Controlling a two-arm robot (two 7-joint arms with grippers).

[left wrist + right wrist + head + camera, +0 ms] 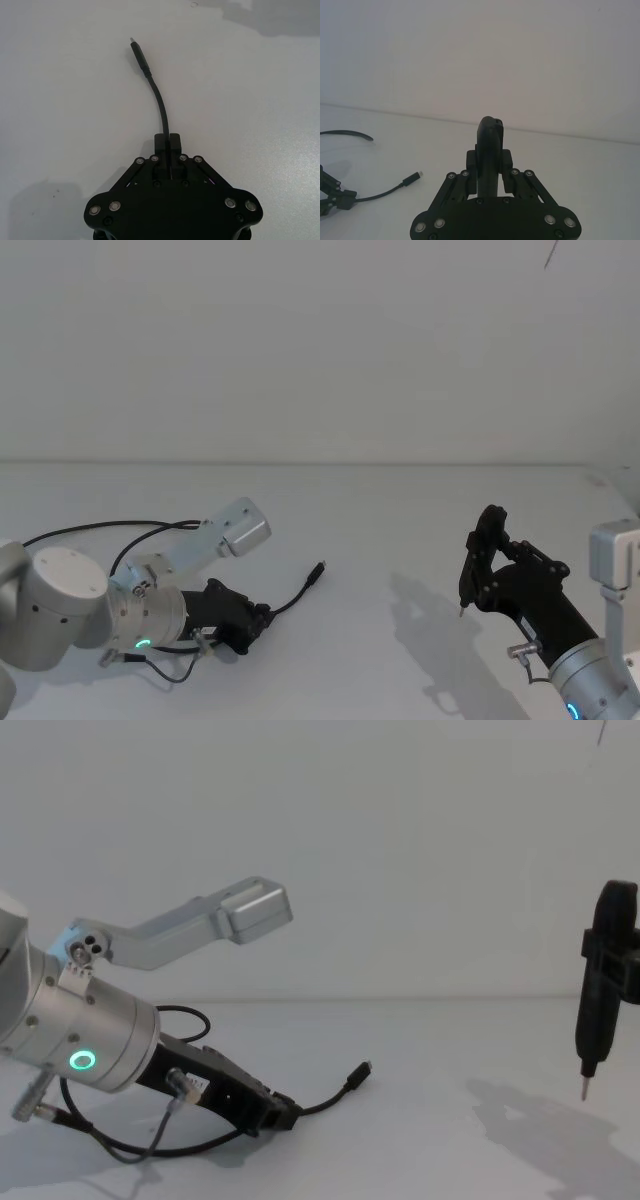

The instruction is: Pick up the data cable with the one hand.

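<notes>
The left arm slants low and forward, its gripper [167, 141] pinched tight on the cable [161, 102]. The right arm stands aside, its gripper [490, 157] clamping a slim tool [598, 990] tip-down.

Buried between the clamped fingers of the left hand [168, 142]: the gripped stretch of data cable [161, 102]. Hidden behind the right hand [489, 160]: middle of the clamped slim black tool [490, 132]. Cropped in the chest view: right hand at 3 o'clock, left arm [90, 1040] at 9 o'clock. Too small to make out in the head view: metal tip of the plug [318, 570].
</notes>
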